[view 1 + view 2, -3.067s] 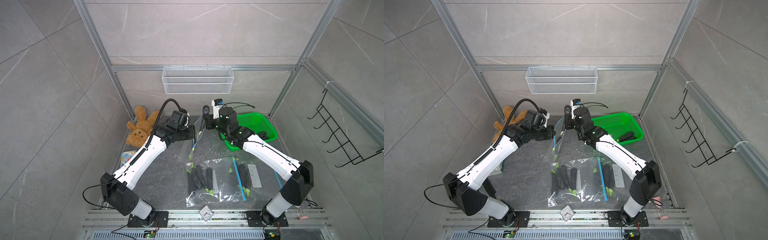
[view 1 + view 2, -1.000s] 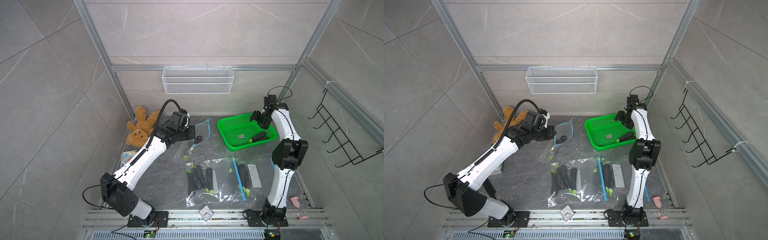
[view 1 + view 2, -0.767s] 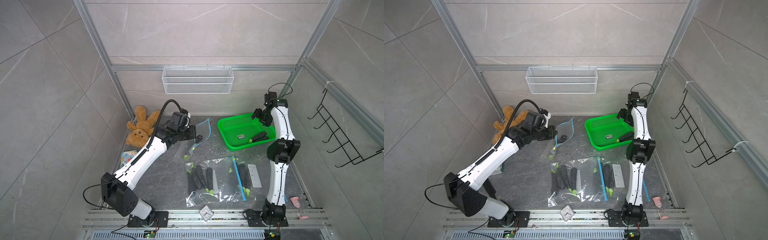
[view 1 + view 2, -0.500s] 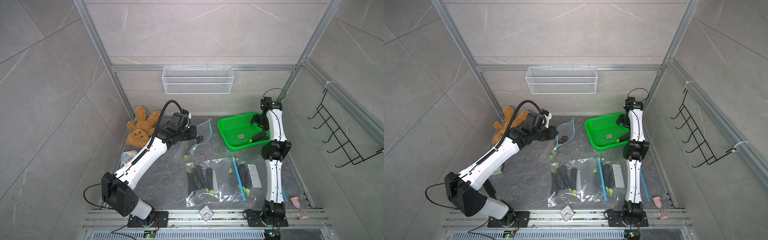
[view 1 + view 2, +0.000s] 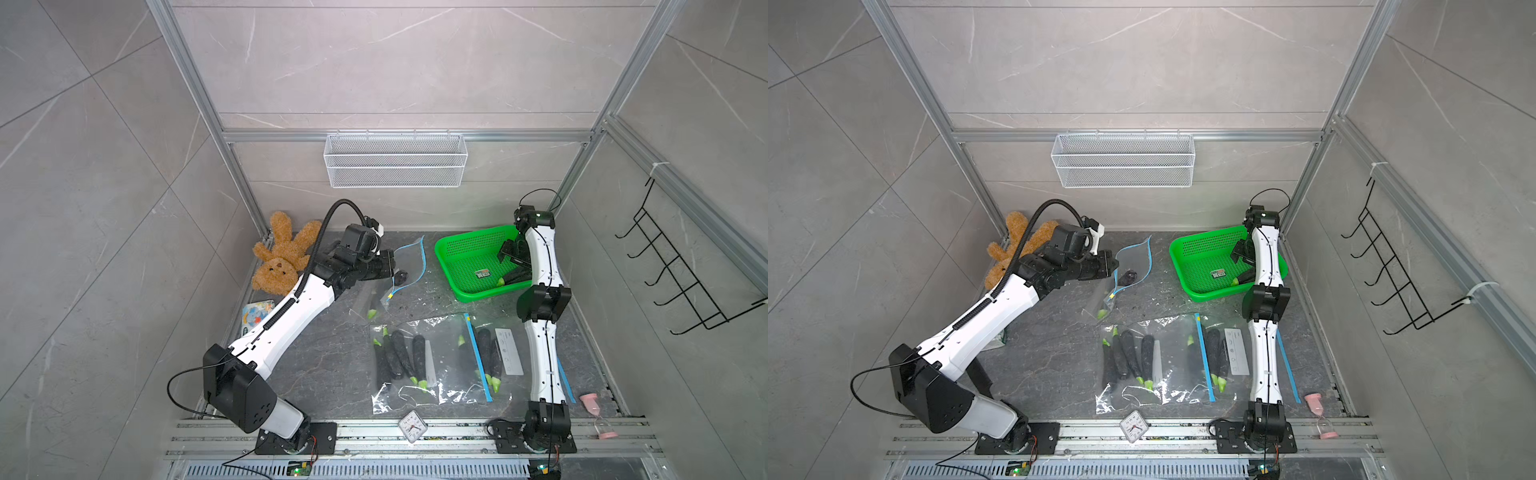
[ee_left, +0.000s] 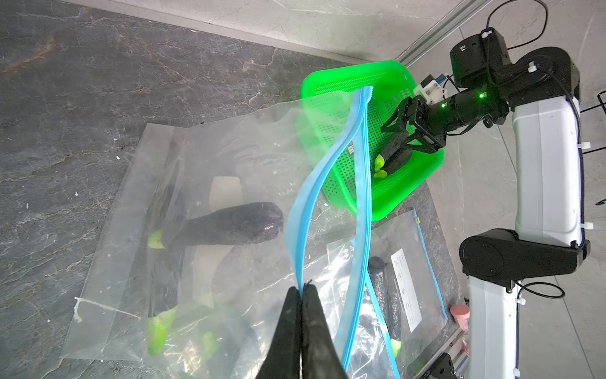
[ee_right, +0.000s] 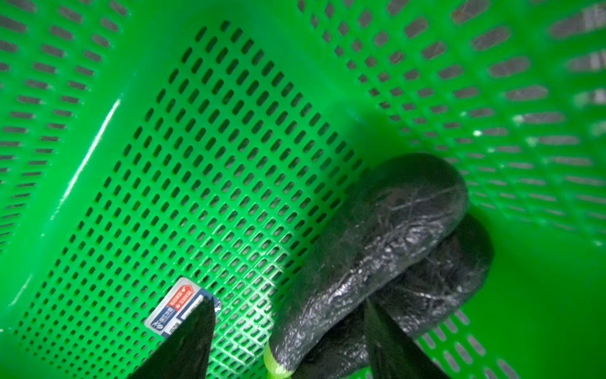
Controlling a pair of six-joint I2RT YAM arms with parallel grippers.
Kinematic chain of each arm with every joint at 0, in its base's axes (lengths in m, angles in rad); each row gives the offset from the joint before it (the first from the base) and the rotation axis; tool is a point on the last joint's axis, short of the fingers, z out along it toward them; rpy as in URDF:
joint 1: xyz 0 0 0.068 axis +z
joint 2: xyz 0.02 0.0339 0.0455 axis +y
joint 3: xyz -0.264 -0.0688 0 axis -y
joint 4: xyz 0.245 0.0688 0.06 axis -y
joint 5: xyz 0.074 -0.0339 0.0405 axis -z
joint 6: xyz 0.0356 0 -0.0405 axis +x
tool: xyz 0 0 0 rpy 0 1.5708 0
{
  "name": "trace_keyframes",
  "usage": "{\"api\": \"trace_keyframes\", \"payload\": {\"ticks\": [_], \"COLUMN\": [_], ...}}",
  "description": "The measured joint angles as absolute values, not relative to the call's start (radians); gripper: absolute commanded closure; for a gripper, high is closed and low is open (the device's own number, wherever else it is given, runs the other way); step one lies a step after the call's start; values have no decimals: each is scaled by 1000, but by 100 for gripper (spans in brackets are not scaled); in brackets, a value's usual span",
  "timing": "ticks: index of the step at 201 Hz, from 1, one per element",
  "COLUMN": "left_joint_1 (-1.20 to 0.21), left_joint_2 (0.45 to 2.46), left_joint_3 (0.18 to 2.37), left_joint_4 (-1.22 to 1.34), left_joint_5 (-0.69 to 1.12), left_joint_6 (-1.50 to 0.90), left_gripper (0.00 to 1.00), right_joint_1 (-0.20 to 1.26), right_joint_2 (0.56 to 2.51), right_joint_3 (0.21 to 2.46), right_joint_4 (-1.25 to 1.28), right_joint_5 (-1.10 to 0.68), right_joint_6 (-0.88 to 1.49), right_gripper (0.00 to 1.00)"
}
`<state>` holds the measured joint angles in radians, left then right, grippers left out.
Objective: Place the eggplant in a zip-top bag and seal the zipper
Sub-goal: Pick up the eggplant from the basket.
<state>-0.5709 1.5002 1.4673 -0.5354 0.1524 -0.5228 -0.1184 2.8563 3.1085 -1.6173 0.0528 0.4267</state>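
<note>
Eggplant (image 7: 367,239): lay in green basket (image 7: 210,137) at back-R of counter (image 5: 324,374), rested across 2nd eggplant (image 7: 459,272), pointed green stem end toward R hand (image 7: 288,302). Sat by basket's near-R corner in both top views. Shared basket floor w/ small printed label (image 7: 177,310), apart from it.

R hand: hung inside basket, stood open w/ jaws either side of top eggplant. Showed bare mesh btwn one finger (image 7: 187,338) and skin; overlapped skin w/ other finger (image 7: 390,341), contact not clear. Gripped nothing.

L hand (image 6: 301,292): was clamped tight on blue zipper strip (image 6: 296,236) of zip-top bag (image 6: 157,197), pinched one lip only. Held bag raised over mid-back counter, mouth gaping toward basket, w/ other lip bowed away. Carried 1 bagged eggplant (image 6: 229,226) inside, stem toward closed end. Showed zipper unsealed.

Noted elsewhere: 2 flat clear bags (image 5: 444,353) w/ more eggplants, side by side & overlapping near counter front; teddy bear (image 5: 282,257) at back-L; small clock (image 5: 412,426) on front rail; pink sand timer (image 5: 590,401) at front-R; wire basket (image 5: 395,166) on back wall.
</note>
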Motion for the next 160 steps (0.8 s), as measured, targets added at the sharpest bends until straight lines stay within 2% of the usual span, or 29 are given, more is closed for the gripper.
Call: {"api": "trace_keyframes", "payload": {"ticks": [52,113,146,160], "left_joint_1": [-562,-554,-549,-549], "left_joint_2": [1500,1500,1500,1500], "left_joint_3": [1467,1467,1467,1467], "left_joint_4": [-536,-537,-538,-538], "left_joint_5": [152,150,150,150], "left_joint_6": [-522,-521,-521,-521], "left_gripper": [100,100,100,100], "right_joint_1": [-118,-104,-86,-80], "right_joint_2": [2878,2911,2920,2920], "right_joint_3": [3108,3108,3108,3108], "right_joint_4": [-1618,-1613,-1595,-1589], "right_joint_5": [52,33,27,25], "right_joint_6": [427,430,435,434], "right_gripper": [29,39,56,59]}}
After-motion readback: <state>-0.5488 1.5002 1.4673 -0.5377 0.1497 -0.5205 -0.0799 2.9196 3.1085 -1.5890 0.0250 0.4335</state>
